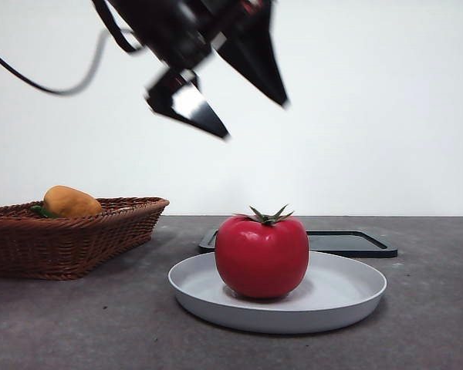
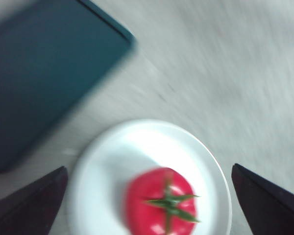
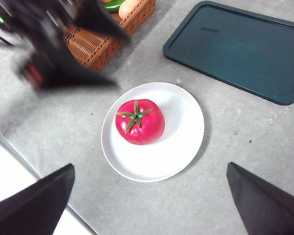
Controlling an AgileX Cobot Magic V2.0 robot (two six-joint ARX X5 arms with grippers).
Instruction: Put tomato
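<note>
The tomato is round, glossy red, with a green star stem. It rests upright on a white plate at the middle of the table. My left gripper hangs open and motion-blurred in the air above the tomato, up and a little to the left of it, holding nothing. In the left wrist view the tomato lies on the plate between the spread jaws of the left gripper. My right gripper is open and high above the plate, looking down on the tomato and the blurred left gripper.
A brown wicker basket stands at the left and holds an orange-brown oval fruit. A flat dark green tray lies just behind the plate to the right. The grey table ends at a white edge near the right arm.
</note>
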